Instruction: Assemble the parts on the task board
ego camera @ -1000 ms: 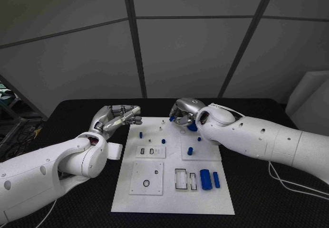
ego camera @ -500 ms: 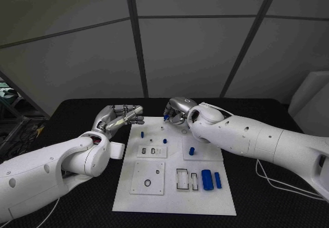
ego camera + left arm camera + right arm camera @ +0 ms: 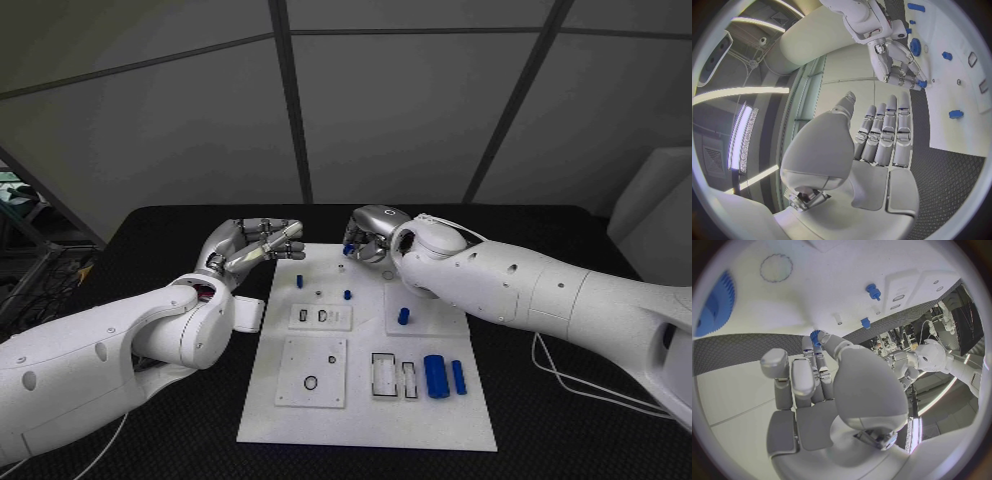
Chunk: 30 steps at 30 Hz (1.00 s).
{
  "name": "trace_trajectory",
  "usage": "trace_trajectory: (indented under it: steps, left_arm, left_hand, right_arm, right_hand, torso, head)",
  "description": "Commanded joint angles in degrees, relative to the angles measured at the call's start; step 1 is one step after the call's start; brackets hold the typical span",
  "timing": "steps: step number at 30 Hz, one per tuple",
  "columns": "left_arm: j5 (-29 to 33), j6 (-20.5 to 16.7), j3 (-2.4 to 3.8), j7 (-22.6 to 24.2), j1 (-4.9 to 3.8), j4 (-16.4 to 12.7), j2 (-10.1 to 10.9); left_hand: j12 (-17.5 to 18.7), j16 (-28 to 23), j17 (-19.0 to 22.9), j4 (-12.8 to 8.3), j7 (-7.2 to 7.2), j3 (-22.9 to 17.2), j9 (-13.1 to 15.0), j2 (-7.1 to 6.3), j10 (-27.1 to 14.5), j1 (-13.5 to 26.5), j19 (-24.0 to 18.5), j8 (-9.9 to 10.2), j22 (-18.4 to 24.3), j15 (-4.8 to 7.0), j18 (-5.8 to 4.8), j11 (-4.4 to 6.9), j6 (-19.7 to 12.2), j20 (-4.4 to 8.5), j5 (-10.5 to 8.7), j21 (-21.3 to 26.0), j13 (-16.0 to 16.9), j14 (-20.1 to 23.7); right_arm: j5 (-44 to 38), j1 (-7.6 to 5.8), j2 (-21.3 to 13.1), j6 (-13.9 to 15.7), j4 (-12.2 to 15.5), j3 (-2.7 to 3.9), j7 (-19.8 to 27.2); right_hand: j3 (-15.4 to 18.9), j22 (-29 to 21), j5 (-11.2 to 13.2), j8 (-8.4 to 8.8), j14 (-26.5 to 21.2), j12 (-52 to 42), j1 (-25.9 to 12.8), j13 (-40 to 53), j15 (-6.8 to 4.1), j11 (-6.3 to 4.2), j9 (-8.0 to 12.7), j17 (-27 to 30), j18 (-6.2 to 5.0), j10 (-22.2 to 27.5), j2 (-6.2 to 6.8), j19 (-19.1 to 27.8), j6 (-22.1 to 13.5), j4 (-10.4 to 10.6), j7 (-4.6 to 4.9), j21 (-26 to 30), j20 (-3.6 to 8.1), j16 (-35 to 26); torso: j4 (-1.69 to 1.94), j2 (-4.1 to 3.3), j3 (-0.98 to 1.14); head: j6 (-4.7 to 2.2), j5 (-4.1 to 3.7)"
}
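Black counter under grey panelled wall. White task board at frame centre; blue parts lying lower right on board, smaller ones standing near upper middle. Right hand above board's top edge, fingers curled, pinching small blue part at fingertips. Left hand at board's upper left, off board, fingers straight and close together, holding nothing.

No legible text or markings anywhere.
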<state>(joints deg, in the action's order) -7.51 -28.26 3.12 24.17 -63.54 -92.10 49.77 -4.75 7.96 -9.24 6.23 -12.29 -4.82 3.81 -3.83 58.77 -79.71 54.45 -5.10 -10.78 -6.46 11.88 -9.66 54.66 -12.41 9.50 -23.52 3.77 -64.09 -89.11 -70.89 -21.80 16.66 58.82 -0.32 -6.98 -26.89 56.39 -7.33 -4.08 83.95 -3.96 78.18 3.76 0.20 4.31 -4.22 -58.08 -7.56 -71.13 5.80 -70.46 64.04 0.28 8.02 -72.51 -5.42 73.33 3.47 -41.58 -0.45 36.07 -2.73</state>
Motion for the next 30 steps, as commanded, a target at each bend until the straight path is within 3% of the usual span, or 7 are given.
trace_trajectory:
  steps: [1,11,13,18,25,30]
  left_arm:
    - [0.0,0.4,0.06,0.3,-0.09,-0.1,-0.1]
    - [0.0,0.6,0.06,0.2,-0.09,-0.1,-0.2]
    - [0.0,0.6,0.06,0.2,-0.09,0.0,-0.2]
    - [0.0,0.7,0.06,0.2,-0.09,0.0,-0.2]
    - [0.0,0.8,0.06,0.0,-0.09,0.1,0.1]
    - [0.0,0.9,0.05,0.0,-0.09,0.1,0.5]
  left_hand:
    - [0.2,-0.2,-0.1,-0.3,-0.34,0.0,-0.1,0.17,-0.2,-0.1,-0.5,0.3,-0.1,-0.27,-1.71,-0.07,0.1,0.01,-0.24,-0.4,0.0,0.0]
    - [0.2,-0.2,-0.1,-0.3,-0.35,0.0,-0.1,0.18,-0.2,-0.1,-0.5,0.3,-0.1,-0.29,-1.71,-0.09,0.0,-0.01,-0.25,-0.4,0.0,0.1]
    - [0.2,-0.2,-0.1,-0.3,-0.35,0.0,-0.1,0.18,-0.2,-0.1,-0.5,0.3,-0.1,-0.29,-1.71,-0.09,0.0,-0.01,-0.25,-0.4,0.0,0.1]
    - [0.2,-0.2,-0.1,-0.3,-0.35,0.0,-0.1,0.18,-0.2,-0.1,-0.5,0.3,-0.1,-0.29,-1.71,-0.09,0.0,-0.01,-0.25,-0.4,0.0,0.1]
    - [0.3,-0.3,-0.1,-0.3,-0.39,0.0,-0.1,0.2,-0.3,0.0,-0.6,0.3,-0.1,-0.31,-1.72,-0.12,0.0,-0.03,-0.26,-0.4,-0.1,0.1]
    - [0.3,-0.3,-0.1,-0.3,-0.39,0.0,-0.1,0.2,-0.3,0.0,-0.6,0.3,-0.1,-0.31,-1.72,-0.12,0.0,-0.03,-0.26,-0.4,-0.1,0.1]
  right_arm:
    - [-0.5,-0.13,0.3,-2.4,-0.4,0.02,-0.3]
    - [-0.7,-0.13,1.3,-2.0,-1.8,0.01,-0.8]
    - [-0.8,-0.13,1.4,-1.8,-2.0,0.01,-0.7]
    - [-0.7,-0.13,1.3,-0.5,-1.6,0.01,-0.3]
    - [-0.4,-0.11,-2.0,3.2,2.6,0.02,0.1]
    - [1.4,-0.11,-8.1,5.7,8.9,0.08,-0.2]
  right_hand:
    - [-0.3,0.1,-0.3,0.1,1.9,0.4,-0.6,-0.1,-0.14,0.2,0.0,0.1,1.04,0.3,0.14,-0.1,0.0,0.2,0.39,-0.2,-0.12,0.2]
    - [-0.4,-0.7,0.0,0.59,1.4,0.5,-1.4,-0.2,0.47,0.87,0.3,1.1,0.87,2.6,1.07,0.9,-1.8,0.6,1.05,0.1,-0.53,0.0]
    - [0.0,-1.4,0.1,0.66,1.2,0.5,-2.1,-0.2,0.93,1.33,0.6,1.4,0.75,4.1,1.83,1.6,-3.5,1.0,1.51,0.4,-0.87,0.0]
    - [2.4,-3.9,0.5,0.57,0.5,0.2,-2.6,-0.1,1.5,1.99,0.6,3.7,0.15,8.8,3.28,3.7,-9.7,1.3,1.64,1.9,-1.62,-0.9]
    - [4.0,-4.1,-0.2,0.25,0.3,-0.2,-2.1,-0.1,1.55,2.17,0.3,4.4,0.1,9.6,3.11,3.9,-9.6,1.2,1.79,2.0,-1.76,-1.0]
    - [4.6,-3.1,-1.7,-0.22,0.3,-1.6,-1.8,0.1,1.44,2.0,0.1,4.4,0.27,7.3,2.72,3.1,-7.6,1.5,2.02,1.3,-1.72,-0.8]
  torso:
    - [-0.03,-0.03,-0.01]
    - [0.01,-0.09,0.0]
    - [0.0,-0.08,-0.01]
    - [-0.06,-0.09,-0.02]
    - [-0.26,-0.08,0.13]
    - [-0.54,0.02,0.16]
  head:
    - [-0.01,-0.03]
    - [-0.07,-0.07]
    - [-0.06,-0.07]
    - [-0.07,0.0]
    - [-0.22,0.21]
    - [-0.56,0.17]
